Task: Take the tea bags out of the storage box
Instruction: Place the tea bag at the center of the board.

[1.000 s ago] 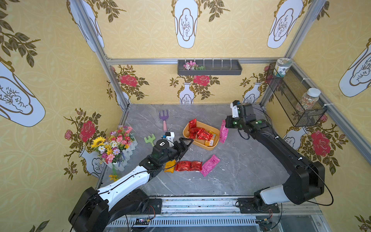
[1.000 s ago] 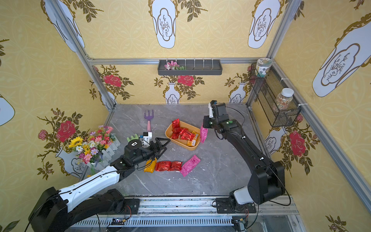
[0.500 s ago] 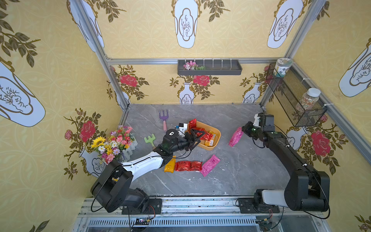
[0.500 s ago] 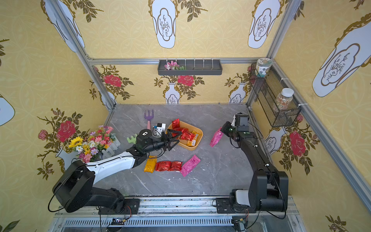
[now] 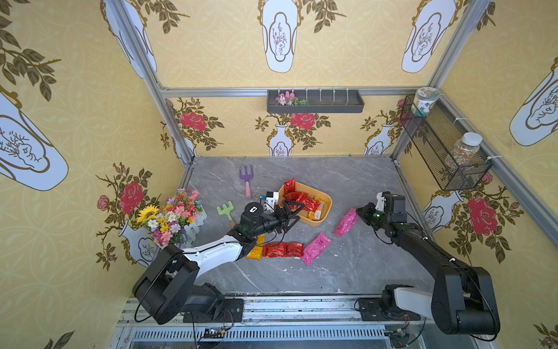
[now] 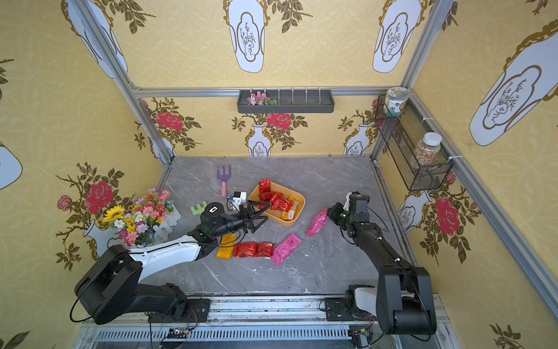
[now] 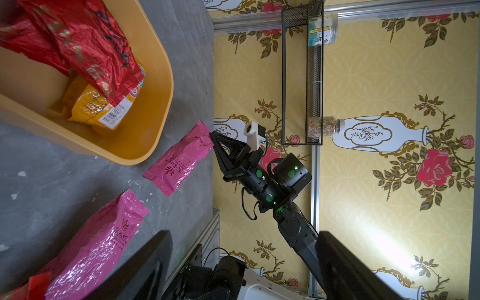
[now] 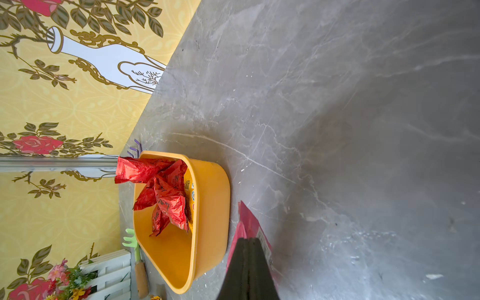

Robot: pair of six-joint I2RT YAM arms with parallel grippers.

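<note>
Right fingers (image 5: 360,212) pinch magenta sachet (image 5: 345,223); left fingers (image 5: 297,205) spread near storage box (image 5: 318,223).

An orange-yellow sachet (image 7: 88,106) in the storage box (image 7: 158,78) carries a white label (image 7: 115,114) with a barcode and digits too small to read, while the pink sachet (image 7: 179,158) beside the box, the second pink sachet (image 7: 98,239) and the jar (image 7: 320,31) in the wire basket (image 7: 298,78) show Chinese characters I cannot read surely.

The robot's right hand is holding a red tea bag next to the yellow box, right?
No. The tea bag in the right gripper is pink, not red, as the left wrist view shows. It is held next to the yellow box.
</note>
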